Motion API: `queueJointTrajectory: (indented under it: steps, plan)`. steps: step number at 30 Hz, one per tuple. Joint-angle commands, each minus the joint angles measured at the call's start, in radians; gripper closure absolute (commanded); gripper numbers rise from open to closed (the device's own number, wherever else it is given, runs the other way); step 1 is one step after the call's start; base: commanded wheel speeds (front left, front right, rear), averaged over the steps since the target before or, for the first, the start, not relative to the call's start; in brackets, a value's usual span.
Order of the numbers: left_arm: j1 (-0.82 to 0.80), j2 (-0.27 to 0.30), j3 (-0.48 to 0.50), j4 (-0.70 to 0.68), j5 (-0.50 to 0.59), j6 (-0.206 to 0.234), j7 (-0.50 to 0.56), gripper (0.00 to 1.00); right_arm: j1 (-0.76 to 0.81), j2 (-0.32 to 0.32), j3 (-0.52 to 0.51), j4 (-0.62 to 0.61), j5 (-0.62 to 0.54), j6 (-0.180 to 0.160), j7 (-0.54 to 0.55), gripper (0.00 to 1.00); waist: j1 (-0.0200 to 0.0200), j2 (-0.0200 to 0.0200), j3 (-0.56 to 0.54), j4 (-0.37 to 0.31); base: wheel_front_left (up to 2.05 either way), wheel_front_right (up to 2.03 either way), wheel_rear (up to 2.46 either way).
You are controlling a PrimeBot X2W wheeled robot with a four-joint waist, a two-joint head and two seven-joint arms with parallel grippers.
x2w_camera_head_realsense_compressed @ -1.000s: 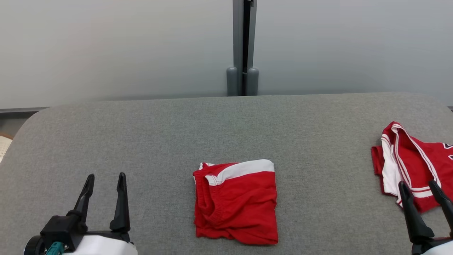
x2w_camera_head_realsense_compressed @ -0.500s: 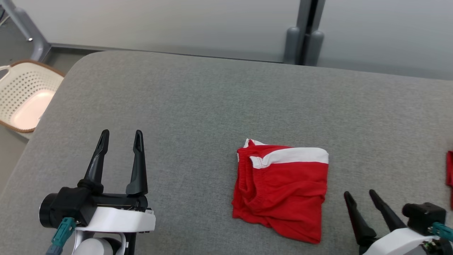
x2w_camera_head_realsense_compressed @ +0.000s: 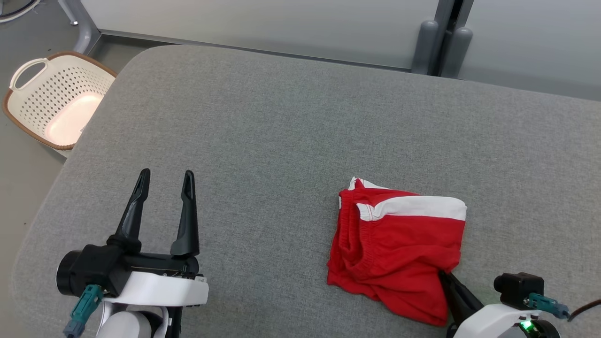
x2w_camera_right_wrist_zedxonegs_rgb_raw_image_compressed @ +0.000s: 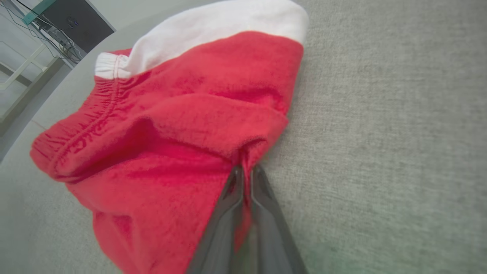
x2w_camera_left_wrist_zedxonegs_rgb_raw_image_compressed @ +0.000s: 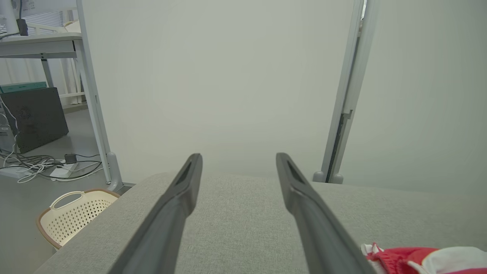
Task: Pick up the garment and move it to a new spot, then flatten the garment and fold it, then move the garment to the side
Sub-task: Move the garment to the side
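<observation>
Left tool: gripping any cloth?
No, the left tool has its two fingers spread apart over the bare grey table, well clear of the red garment.

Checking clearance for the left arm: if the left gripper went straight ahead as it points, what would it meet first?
Probably nothing on the table: the left gripper points over bare grey surface, clear of the red garment; beyond, likely the pale wall panel.

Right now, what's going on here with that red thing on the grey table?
The robot's right gripper is shut on the near right edge of the folded red garment, which lies on the grey table. Its left gripper is open over bare table to the left, holding nothing.
</observation>
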Motion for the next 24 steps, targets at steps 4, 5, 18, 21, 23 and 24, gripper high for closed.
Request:
queueJointTrajectory:
  steps: [4, 5, 18, 21, 23, 24]
  plan:
    - [-0.019, 0.004, 0.012, -0.006, 0.011, -0.022, -0.004, 0.0, -0.009, -0.028, 0.0, -0.016, -0.008, 0.0, 0.005, 1.0, 0.0, 0.0, -0.003, -0.011, 0.0, 0.0, 0.0]
    - [-0.017, 0.005, 0.014, -0.007, 0.014, -0.026, -0.004, 0.0, -0.006, -0.038, -0.004, -0.024, -0.015, 0.0, 0.005, 1.0, 0.0, 0.0, -0.004, -0.016, 0.0, 0.0, 0.0]
    - [-0.018, 0.026, 0.008, -0.041, 0.048, -0.062, -0.002, 0.0, -0.007, -0.163, 0.008, -0.104, -0.009, 0.0, 0.036, 1.0, 0.0, 0.0, 0.033, -0.26, 0.0, 0.0, 0.0]
    - [-0.036, 0.031, -0.002, -0.045, 0.052, -0.07, 0.004, 0.0, -0.02, -0.185, 0.018, -0.106, -0.005, 0.0, 0.029, 1.0, 0.0, 0.0, 0.049, -0.305, 0.0, 0.0, 0.0]
    - [-0.057, 0.034, -0.007, -0.05, 0.056, -0.076, 0.009, 0.0, -0.051, -0.203, 0.027, -0.11, 0.006, 0.0, 0.021, 1.0, 0.0, 0.0, 0.072, -0.349, 0.0, 0.0, 0.0]
    - [-0.069, 0.035, -0.01, -0.052, 0.059, -0.079, 0.012, 0.0, -0.073, -0.215, 0.03, -0.109, 0.011, 0.0, 0.017, 1.0, 0.0, 0.0, 0.085, -0.369, 0.0, 0.0, 0.0]
